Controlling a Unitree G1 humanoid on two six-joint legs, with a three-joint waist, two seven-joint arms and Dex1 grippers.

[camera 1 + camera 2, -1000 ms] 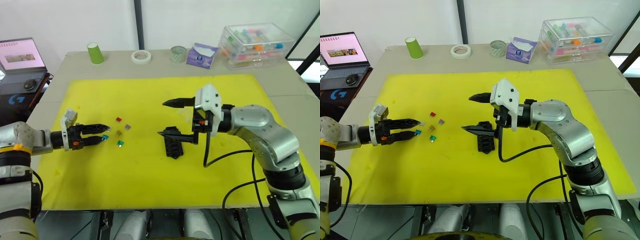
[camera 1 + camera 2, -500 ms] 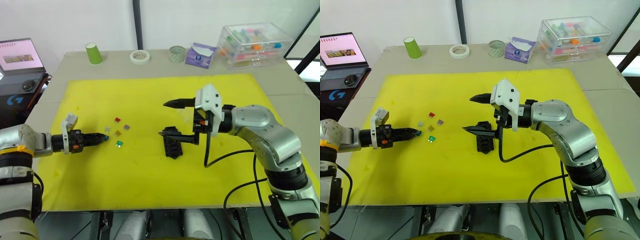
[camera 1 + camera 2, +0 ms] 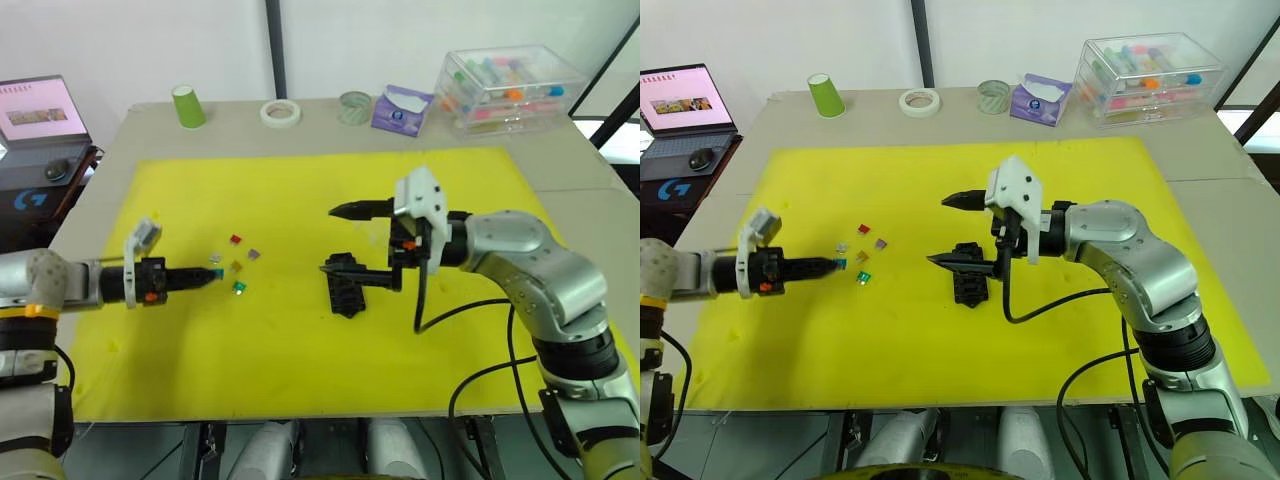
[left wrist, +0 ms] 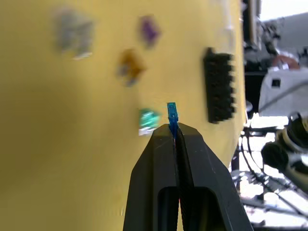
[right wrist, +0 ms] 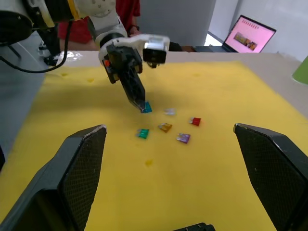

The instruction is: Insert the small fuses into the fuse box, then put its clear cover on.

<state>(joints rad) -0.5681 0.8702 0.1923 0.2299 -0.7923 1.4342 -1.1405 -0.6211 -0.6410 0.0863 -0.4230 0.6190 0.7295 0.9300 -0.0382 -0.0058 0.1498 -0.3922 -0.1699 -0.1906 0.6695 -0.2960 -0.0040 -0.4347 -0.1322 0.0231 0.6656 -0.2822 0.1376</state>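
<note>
Fuses (image 3: pixel 238 258) lie loose on the yellow mat (image 3: pixel 300 330), left of centre: red (image 3: pixel 236 240), purple (image 3: pixel 254 254), amber (image 3: pixel 237 266), green (image 3: pixel 240 288), plus a pale grey one (image 3: pixel 215 258). L gripper (image 4: pixel 174 133) is pinched tight on the blue fuse (image 4: pixel 172 112), held by its lower end w/ the top sticking out past the tips. Fuse box (image 3: pixel 346 291) sits mid-mat, well apart from the loose fuses, under the R gripper (image 3: pixel 338 238), whose fingers stand wide apart, one above the other, empty. Progress: early, as I read it; no colour seen in the box slots, so likely zero inserted; one fuse picked, five to go, then the cover. Clear cover: can't make it out in any view. Next needs the blue fuse carried across to the box and lined up w/ a slot; tiny part, thin grip, could twist or slip. Views: L wrist cam gives the close pinch on blue and the box's row of slots (image 4: pixel 219 84) beyond, all dark. R wrist cam looks back across the mat at the L gripper (image 5: pixel 142 107) from the front, blue fuse at its tip touching or just above the mat, can't tell which. Head cams give the overall layout, plus storage box (image 3: pixel 512 88) and green cup (image 3: pixel 190 106) at the far table edge.
</note>
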